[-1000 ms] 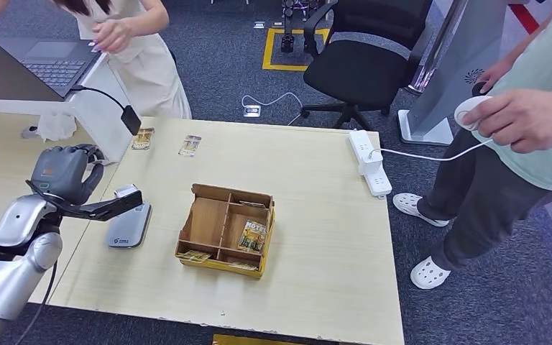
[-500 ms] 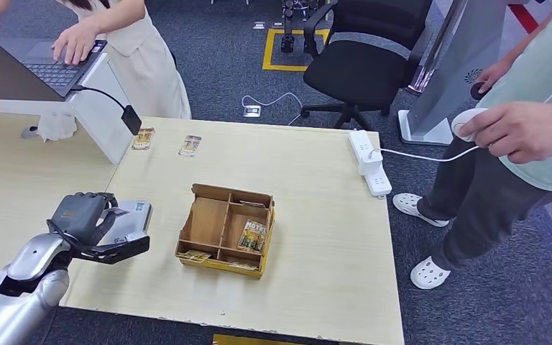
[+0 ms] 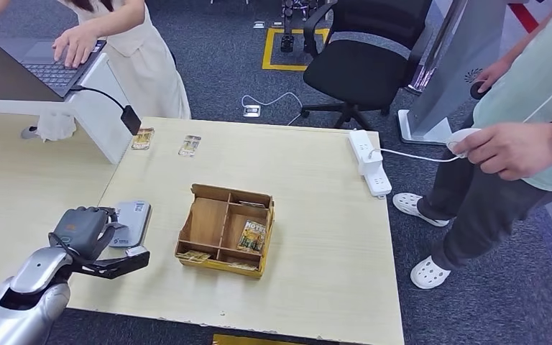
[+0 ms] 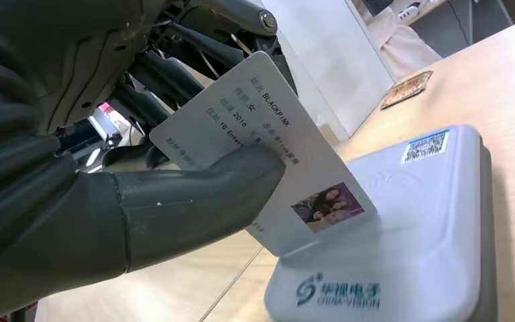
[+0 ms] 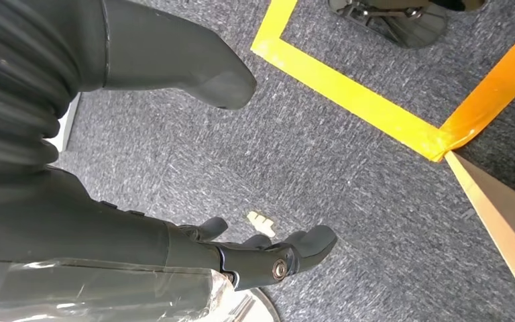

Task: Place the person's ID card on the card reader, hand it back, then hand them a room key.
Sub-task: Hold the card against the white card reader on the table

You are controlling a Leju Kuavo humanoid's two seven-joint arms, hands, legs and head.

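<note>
Near the desk's (image 3: 309, 287) front left corner, the left hand (image 3: 79, 231) pinches the ID card (image 4: 268, 151) between thumb and fingers. The card's low corner sits on or just above the grey card reader (image 3: 131, 223); which one is unclear. The right hand (image 5: 241, 258) hangs over the carpet, fingers apart, holding nothing. A cardboard tray (image 3: 224, 230) of key cards (image 3: 253, 236) sits mid-desk. By the far left edge, a person types on a laptop (image 3: 54, 66).

Head view: high on body, looks forward and down over table (image 3: 316, 215), wide, takes in left hand (image 3: 83, 228) at card reader (image 3: 131, 223). Left wrist view: close behind left hand (image 4: 107, 194), faces card reader (image 4: 402, 228) at near range; shares reader and tabletop with head view. Right wrist view: close behind right hand (image 5: 174, 201), faces down at carpet floor (image 5: 349, 168).
</note>
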